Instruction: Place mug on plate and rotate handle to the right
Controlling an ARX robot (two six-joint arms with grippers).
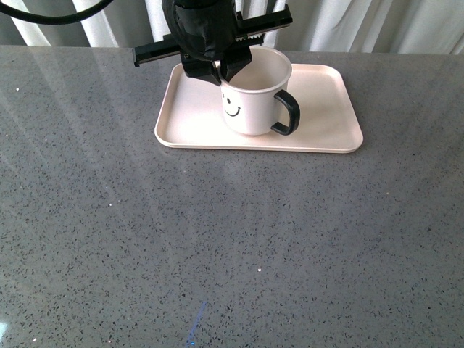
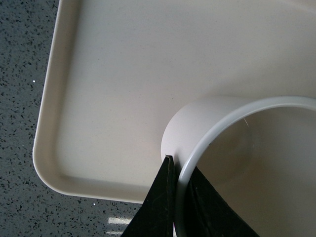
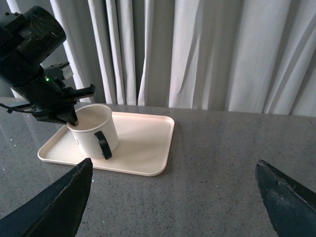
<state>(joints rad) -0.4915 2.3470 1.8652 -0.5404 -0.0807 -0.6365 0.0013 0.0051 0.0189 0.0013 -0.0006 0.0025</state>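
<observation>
The cream mug (image 1: 252, 101) with its smiley face stands upright on the pale plate (image 1: 326, 116), near the plate's middle. Its black handle (image 1: 287, 112) points to the right and a little toward me. My left gripper (image 1: 220, 72) is shut on the mug's rim at the left, one finger inside and one outside. In the left wrist view the rim (image 2: 207, 143) runs between the black fingers (image 2: 160, 202). My right gripper (image 3: 173, 197) hangs open above the table, well to the side of the plate (image 3: 143, 148) and the mug (image 3: 94, 131).
The grey speckled table (image 1: 217, 246) stretches wide in front of the plate. White curtains (image 3: 207, 54) hang behind the table's far edge. The left arm's body (image 3: 29, 54) leans over the plate's far left corner.
</observation>
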